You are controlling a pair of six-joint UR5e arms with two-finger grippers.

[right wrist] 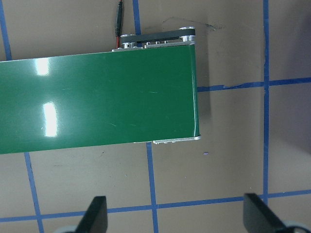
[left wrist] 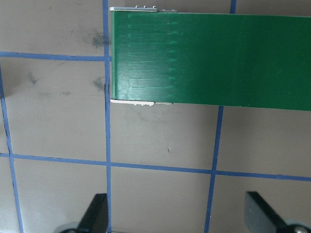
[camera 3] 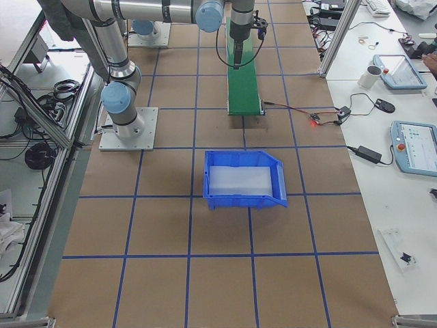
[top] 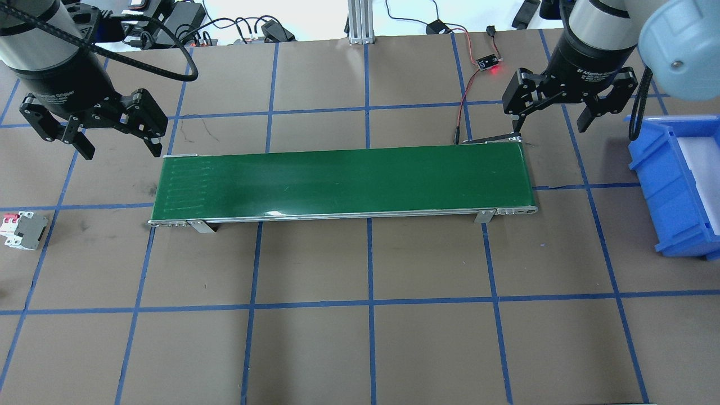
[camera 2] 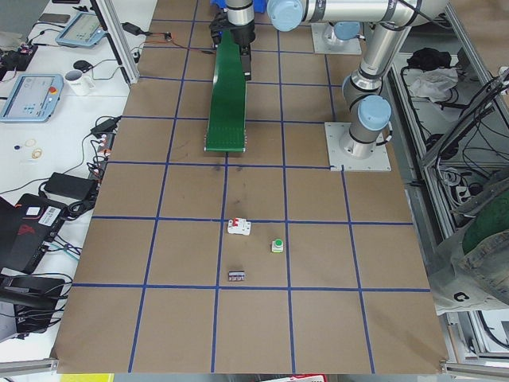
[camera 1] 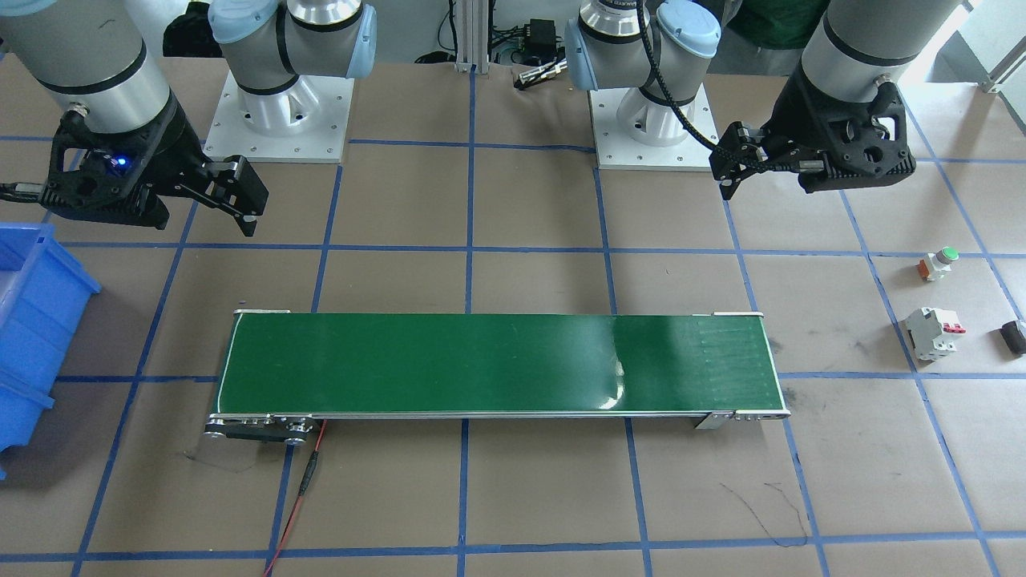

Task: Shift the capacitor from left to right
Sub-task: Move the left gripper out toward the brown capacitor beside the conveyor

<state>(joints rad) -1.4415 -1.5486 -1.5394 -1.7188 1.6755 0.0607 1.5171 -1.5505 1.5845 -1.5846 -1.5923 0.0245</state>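
The capacitor is a small black stubby part lying on the brown table at my left end, beyond the white breaker; it also shows in the exterior left view. It is out of the overhead view. My left gripper hangs open and empty above the table near the left end of the green conveyor belt, well away from the capacitor. My right gripper hangs open and empty over the belt's right end. Both wrist views show wide-apart fingertips with nothing between them.
A green-capped push button sits near the breaker. A blue bin stands at the right end of the table. A red wire and small board lie behind the belt's right end. Blue tape lines grid the table.
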